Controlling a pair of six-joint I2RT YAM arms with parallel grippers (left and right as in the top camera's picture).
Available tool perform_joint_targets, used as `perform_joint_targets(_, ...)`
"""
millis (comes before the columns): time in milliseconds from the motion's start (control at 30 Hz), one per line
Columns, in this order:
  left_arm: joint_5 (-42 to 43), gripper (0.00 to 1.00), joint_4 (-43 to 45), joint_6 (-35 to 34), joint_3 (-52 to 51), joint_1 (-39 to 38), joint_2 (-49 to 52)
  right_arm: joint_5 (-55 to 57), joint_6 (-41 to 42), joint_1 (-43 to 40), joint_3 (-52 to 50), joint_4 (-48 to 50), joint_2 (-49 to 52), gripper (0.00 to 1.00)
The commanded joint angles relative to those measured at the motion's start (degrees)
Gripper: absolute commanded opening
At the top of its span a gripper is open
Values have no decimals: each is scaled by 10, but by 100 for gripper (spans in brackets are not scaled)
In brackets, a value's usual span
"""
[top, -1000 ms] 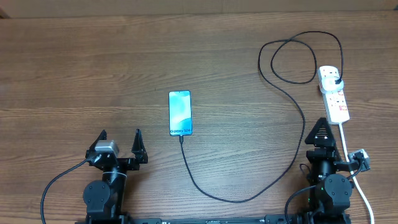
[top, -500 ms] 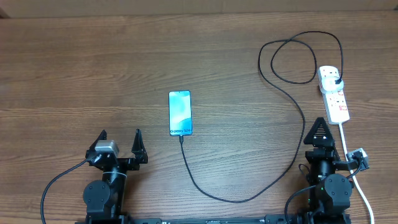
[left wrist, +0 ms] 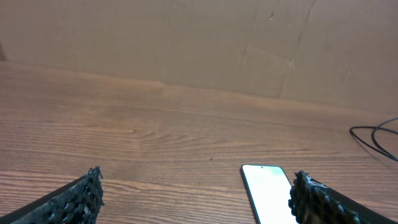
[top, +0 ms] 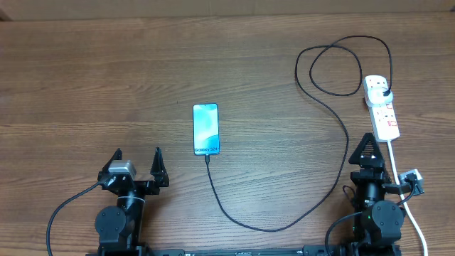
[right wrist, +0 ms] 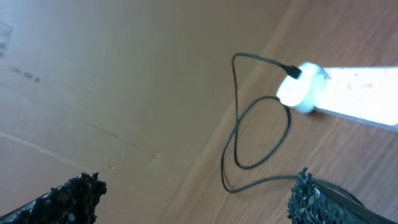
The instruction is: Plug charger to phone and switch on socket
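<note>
Right arm [top: 375, 195] barely shifted, charger [top: 348, 142] looped beside socket [top: 382, 108]

A brown wood-grain worktop [top: 99, 78] fills the overhead view. Behind its far edge stands a plain tan wall [left wrist: 155, 37], possibly cardboard, faintly creased.
</note>
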Motion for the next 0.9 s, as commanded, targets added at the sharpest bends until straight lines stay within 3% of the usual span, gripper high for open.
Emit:
perform_joint_targets(0, -6, 100, 0, 13, -3, 4, -7, -21, -102, 2, -20, 41, -3, 100)
perform_joint_targets(233, -6, 100, 0, 13, -3, 4, -7, -51, -207, 2, -37, 79, -7, 100)
perform_joint_targets(600, -6, 100, 0, 13, -3, 4, -7, -110, -398, 2, -37, 41, -7, 100)
perform_joint_targets(867, -6, 99, 0, 13, -3, 4, -7, -121, -400, 2, -37, 40, -7, 100)
